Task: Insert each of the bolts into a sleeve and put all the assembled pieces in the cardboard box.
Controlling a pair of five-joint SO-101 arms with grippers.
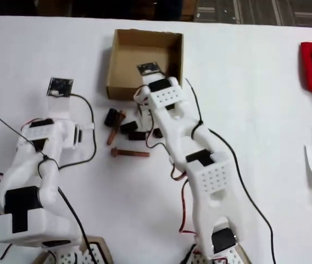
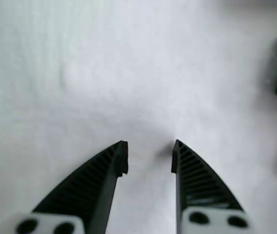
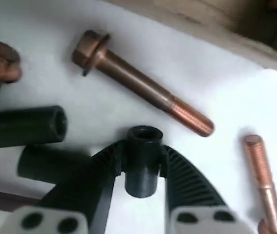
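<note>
Cardboard box [image 1: 139,55] stands open at upper centre of the high view, its lower right corner hidden by the right arm [image 1: 211,176]; worktop [image 1: 255,88] lies open to its right. Left pincer [image 2: 149,157], at left, is spread over bare worktop. Right pincer [image 3: 142,157], near the box's front wall, pinches a black sleeve [image 3: 142,170]; a copper bolt [image 3: 138,83] lies just beyond, and a second bolt [image 3: 263,180] is cut off at the frame edge.

left claw [image 2: 149,156] spread, right claw [image 3: 142,157] clamped on sleeve [image 3: 142,173]
</note>
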